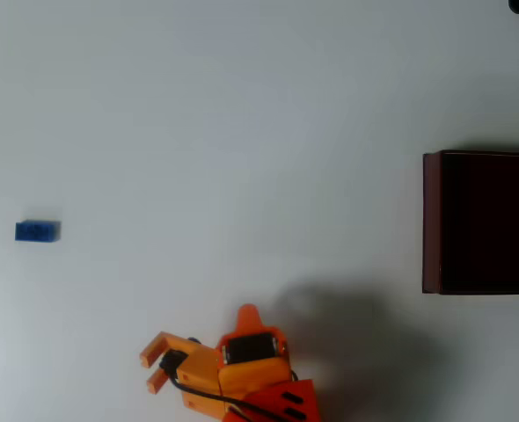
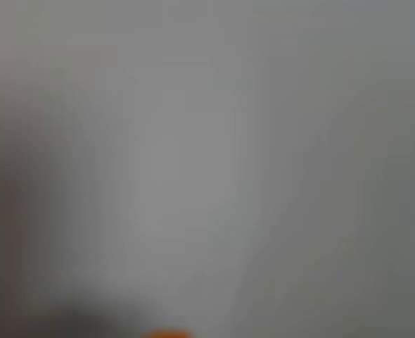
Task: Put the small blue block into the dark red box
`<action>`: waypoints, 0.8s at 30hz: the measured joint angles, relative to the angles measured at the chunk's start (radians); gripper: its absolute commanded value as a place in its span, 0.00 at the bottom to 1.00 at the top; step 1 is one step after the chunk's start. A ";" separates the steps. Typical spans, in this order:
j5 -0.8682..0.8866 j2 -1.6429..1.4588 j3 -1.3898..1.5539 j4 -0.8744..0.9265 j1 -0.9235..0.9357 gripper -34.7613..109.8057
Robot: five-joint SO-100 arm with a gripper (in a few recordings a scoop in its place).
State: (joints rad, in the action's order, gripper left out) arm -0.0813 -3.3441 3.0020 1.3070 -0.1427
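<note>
While the orange end effector [image 1: 150, 371] sits low in the overhead view, its two fingers point up with no visible gap between them, gripping nothing. Over at the left edge lies the tiny bright blue rectangular block [image 1: 37, 231], alone on the white worktop [image 1: 242, 132], well apart from the arm. Far right, the big maroon-walled box with its near-black inside [image 1: 431, 220] stands cut off by the frame. Wrist view: just a grey blur.
</note>
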 measured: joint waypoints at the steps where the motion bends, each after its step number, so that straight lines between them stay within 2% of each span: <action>1: 0.000 0.000 0.000 0.000 0.000 0.24; 13: 0.000 0.000 0.000 0.000 -0.014 0.24; 19: 0.014 0.000 0.000 0.009 -0.015 0.30; 24: 0.064 0.055 -0.048 -0.020 -0.161 0.33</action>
State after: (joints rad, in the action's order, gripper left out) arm -0.0169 -3.2889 2.9544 1.2870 -0.3037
